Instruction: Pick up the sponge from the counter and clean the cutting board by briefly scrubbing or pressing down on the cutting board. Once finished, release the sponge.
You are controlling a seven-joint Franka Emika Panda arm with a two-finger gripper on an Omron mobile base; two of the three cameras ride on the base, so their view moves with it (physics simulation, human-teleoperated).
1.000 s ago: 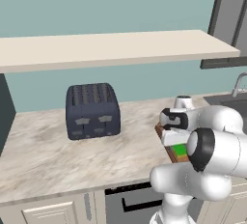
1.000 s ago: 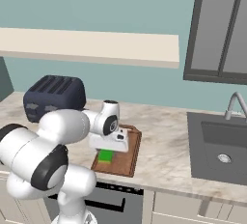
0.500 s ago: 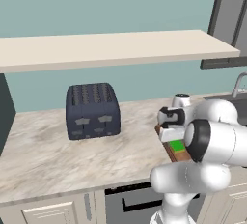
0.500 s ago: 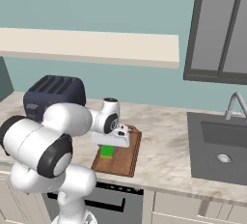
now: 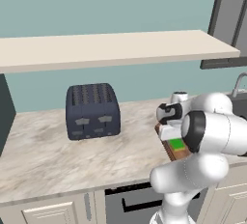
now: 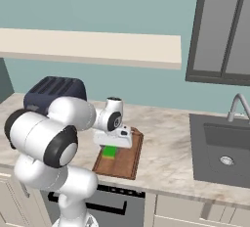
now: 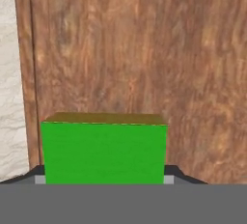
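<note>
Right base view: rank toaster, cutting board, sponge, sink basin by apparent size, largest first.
1. sink basin, though the frame edge cuts it off
2. and 3. toaster and cutting board: both partly hidden by the arm, too close to rank
4. sponge, clearly smallest

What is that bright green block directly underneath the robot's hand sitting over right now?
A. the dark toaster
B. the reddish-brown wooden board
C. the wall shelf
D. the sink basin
B: the sponge sits between the tips of the gripper with the wood grain of the cutting board behind it, and the right base view shows it over that board on the counter.
</note>
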